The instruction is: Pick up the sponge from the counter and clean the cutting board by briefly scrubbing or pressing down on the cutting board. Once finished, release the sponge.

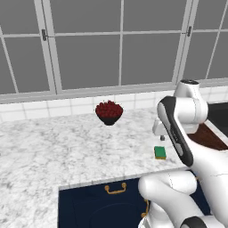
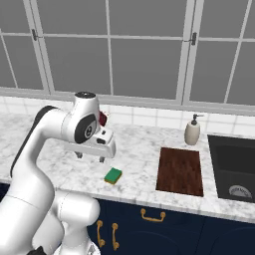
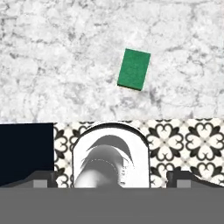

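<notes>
Counter (image 2: 139, 159): big white-and-grey stone top, with dark blue cabinets and gold handles under its front edge.
Sink (image 2: 234, 169): black, set into the counter's right end.
Cutting board (image 2: 180, 171): dark brown wood, flat near the front edge, just left of the sink.
Fruit bowl (image 1: 109, 112): dark bowl of red fruit, close to the back edge.
Soap bottle (image 2: 192, 131): cream colored, behind the board's far end.
Gripper (image 2: 90, 157): up in the air over the counter, fingers apart and holding nothing (it points down).
Sponge (image 2: 113, 175): small and green, flat near the front edge, left of the board, apart from it, below the gripper and a bit to its right.
</notes>
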Robot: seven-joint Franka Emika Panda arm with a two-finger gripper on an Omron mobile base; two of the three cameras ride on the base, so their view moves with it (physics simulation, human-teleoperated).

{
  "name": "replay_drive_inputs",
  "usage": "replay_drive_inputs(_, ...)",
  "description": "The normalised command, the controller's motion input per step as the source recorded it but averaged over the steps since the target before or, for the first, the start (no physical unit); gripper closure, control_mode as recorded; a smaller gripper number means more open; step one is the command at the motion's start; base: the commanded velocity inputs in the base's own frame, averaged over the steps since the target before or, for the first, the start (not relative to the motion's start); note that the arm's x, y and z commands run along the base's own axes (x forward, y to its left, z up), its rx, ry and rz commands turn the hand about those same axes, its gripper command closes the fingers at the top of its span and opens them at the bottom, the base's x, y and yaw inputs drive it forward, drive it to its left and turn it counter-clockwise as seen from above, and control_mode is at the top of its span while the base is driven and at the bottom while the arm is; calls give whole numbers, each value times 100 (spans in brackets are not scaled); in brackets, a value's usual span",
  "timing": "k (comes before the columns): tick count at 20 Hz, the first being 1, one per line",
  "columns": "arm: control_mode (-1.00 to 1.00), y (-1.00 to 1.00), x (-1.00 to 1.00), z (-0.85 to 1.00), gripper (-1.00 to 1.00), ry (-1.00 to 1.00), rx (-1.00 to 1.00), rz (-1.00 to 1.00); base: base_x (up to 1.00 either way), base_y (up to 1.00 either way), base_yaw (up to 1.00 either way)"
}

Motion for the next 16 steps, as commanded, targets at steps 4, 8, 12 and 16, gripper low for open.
replay_drive_inputs(4,-100,-18,29,-59,-100,7,-1,0,0,0,0)
replay_drive_inputs(8,-100,-17,32,-50,-100,0,-1,-1,0,0,0)
replay_drive_inputs(12,-100,-6,54,-56,-100,0,-3,-7,0,0,0)
replay_drive_inputs(16,-100,-2,54,-47,-100,1,0,-11,0,0,0)
